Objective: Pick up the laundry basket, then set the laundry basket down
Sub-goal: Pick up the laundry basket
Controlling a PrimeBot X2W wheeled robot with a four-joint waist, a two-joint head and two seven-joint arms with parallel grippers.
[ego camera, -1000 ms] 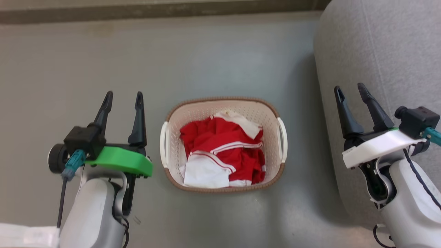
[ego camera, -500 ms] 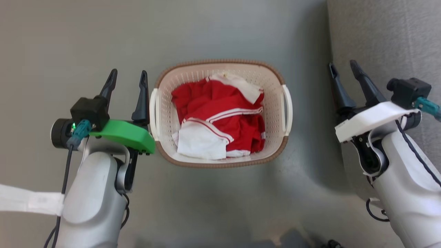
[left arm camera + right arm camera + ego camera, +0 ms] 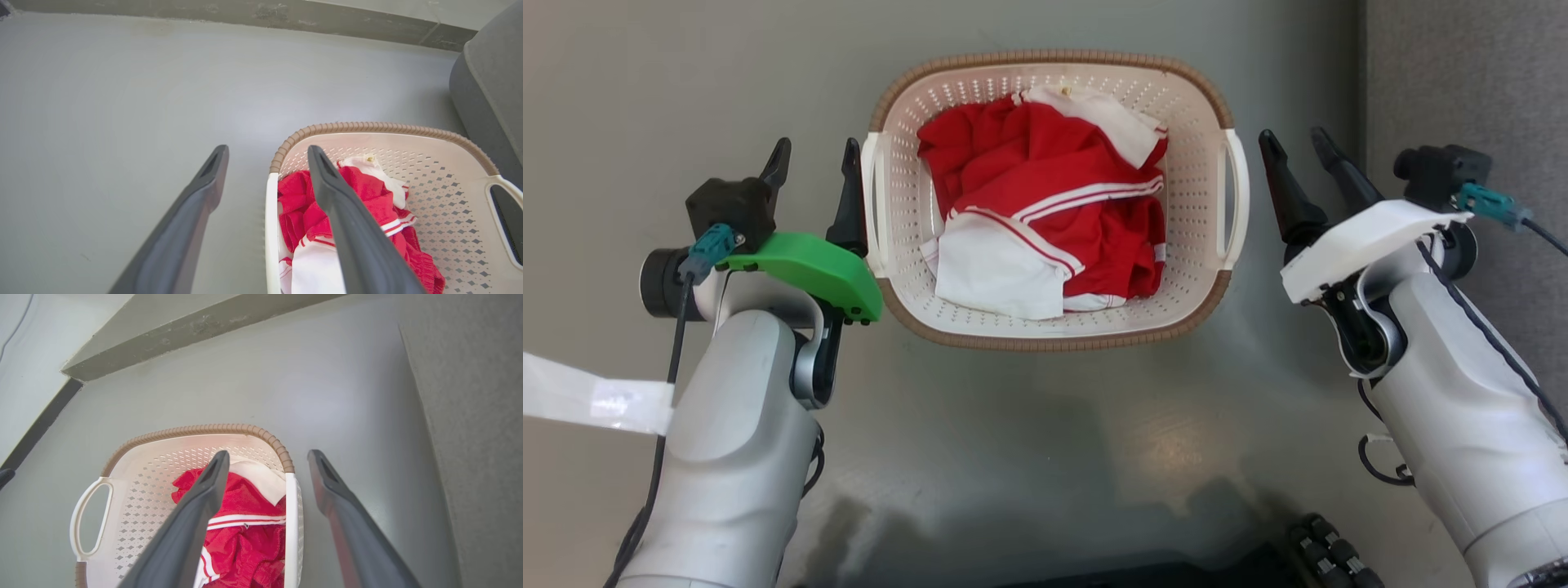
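Grey floor: basket flanked by both arms

On the grey floor (image 3: 1045,425) the laundry basket (image 3: 898,204), loaded with red and white clothing (image 3: 1045,212), is flanked by both forearms. The left gripper (image 3: 817,149) and right gripper (image 3: 1290,135) are held just beside its side handles, fingers parted, nothing grasped.

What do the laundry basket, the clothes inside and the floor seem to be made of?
The laundry basket: likely moulded plastic, matte cream, walls pierced with regular holes; its brown rim is ribbed to mimic weave, probably plastic too. The clothes: soft fabric, red and white, crumpled into folds. The floor: smooth hard grey surface with a dull sheen; exact material unclear.
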